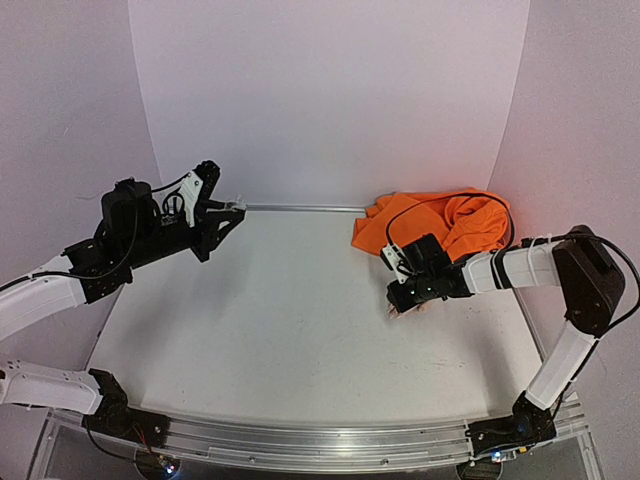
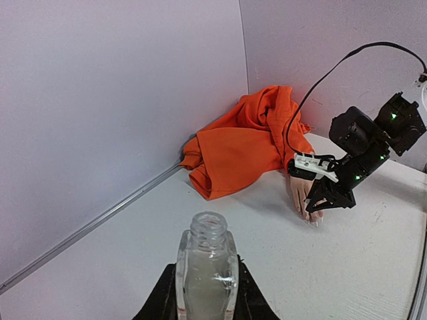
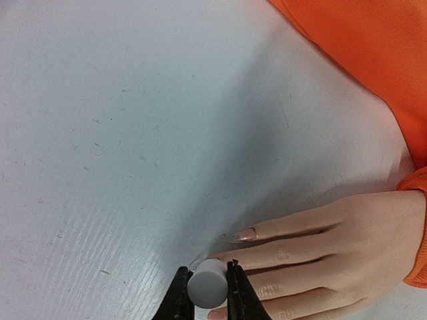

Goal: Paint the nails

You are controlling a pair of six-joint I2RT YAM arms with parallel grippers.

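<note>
At the far right of the bench, the mannequin hand is lying back-up, its fingers reaching toward the bench's middle and its wrist disappearing into the crumpled orange fabric sleeve. The nails are sitting at the fingertips. Only one is showing clearly in the right wrist view, pale pink and glossy, while the rest are hiding under the gripper or running off the frame.

The right gripper is clenching a small grey round cap, seen end-on, right at the tip of the neighbouring finger (whether a brush is hanging beneath it cannot be told from here). The left gripper is clamping a clear glass bottle upright by its flat sides, neck open, raised well apart from the hand on the left side.

The nails themselves are looking tiny, hard and smooth, and they are fixed to the hand, so nothing is asking to be grasped there; they are calling for a light brushing touch only. The hand is probably light, and on this slick bench it is likely sliding or turning under any sideways push, with the soft sleeve offering little anchoring. Pressing downward gently rather than dragging across seems the safer approach. The proper hold is on the cap, where the gripper is already biting. The bottle, glassy and slippery, is best being held low on its flat faces.
</note>
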